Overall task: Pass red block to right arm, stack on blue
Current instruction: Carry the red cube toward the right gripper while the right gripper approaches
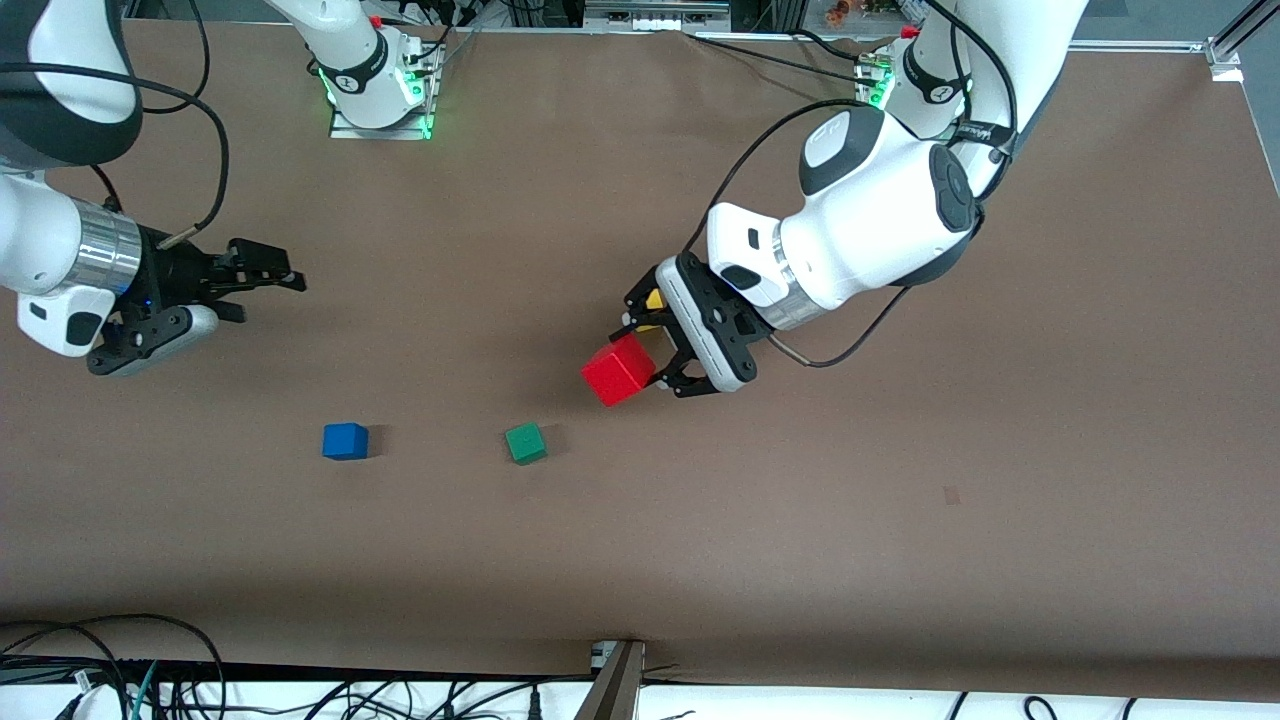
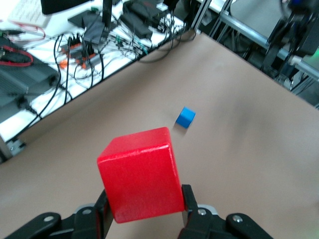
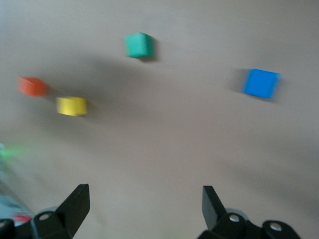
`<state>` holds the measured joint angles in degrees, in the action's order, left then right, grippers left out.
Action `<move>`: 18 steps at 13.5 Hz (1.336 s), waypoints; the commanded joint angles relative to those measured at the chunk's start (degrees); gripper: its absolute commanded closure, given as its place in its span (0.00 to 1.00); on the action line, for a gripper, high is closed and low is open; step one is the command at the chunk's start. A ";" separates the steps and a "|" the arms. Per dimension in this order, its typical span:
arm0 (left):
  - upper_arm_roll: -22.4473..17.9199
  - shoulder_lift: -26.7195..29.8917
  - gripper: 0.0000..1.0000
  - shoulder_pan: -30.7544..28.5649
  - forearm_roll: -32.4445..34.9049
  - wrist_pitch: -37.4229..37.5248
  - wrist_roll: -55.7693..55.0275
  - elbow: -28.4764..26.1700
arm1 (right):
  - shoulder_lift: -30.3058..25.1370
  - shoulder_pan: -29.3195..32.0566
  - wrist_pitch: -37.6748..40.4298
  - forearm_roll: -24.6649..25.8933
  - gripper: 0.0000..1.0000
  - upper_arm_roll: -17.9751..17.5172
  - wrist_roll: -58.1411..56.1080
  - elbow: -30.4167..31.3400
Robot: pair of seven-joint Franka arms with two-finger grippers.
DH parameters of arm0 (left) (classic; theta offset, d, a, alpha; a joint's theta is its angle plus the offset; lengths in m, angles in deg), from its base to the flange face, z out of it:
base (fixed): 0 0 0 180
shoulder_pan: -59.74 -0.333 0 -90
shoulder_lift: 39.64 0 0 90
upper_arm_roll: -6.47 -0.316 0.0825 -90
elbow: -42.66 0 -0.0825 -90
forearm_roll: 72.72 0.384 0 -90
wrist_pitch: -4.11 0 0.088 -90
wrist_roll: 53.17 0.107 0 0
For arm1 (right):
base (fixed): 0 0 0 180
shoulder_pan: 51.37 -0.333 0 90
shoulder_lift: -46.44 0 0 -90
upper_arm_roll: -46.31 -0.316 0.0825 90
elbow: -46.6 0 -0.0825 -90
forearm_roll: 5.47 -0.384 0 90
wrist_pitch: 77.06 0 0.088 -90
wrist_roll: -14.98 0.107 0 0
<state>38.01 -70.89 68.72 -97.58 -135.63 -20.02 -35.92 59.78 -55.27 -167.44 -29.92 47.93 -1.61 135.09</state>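
The red block (image 1: 617,370) is gripped between the fingers of my left gripper (image 1: 645,362), held tilted in the air over the middle of the table. In the left wrist view the block (image 2: 142,174) fills the space between the fingers of the left gripper (image 2: 145,200). The blue cube (image 1: 345,441) sits on the table toward the right arm's end, and it also shows in the left wrist view (image 2: 186,117) and the right wrist view (image 3: 261,82). My right gripper (image 1: 283,270) is open and empty above the table at the right arm's end; its own view shows it too (image 3: 144,199).
A green cube (image 1: 526,443) sits beside the blue cube, toward the middle of the table; it also shows in the right wrist view (image 3: 139,45). A yellow cube (image 1: 655,298) peeks out by the left gripper. The right wrist view shows the yellow cube (image 3: 72,105) and an orange cube (image 3: 32,86).
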 commanded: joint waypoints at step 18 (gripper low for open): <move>0.54 -7.15 0.94 0.51 -32.62 -2.46 43.05 4.22 | 22.87 -2.33 6.90 -73.10 0.00 -0.47 17.55 -0.69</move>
<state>38.14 -75.88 67.94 -128.25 -137.66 20.29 -33.60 82.35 -55.82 -158.28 -99.71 47.48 14.56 135.01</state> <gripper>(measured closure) 0.436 0.000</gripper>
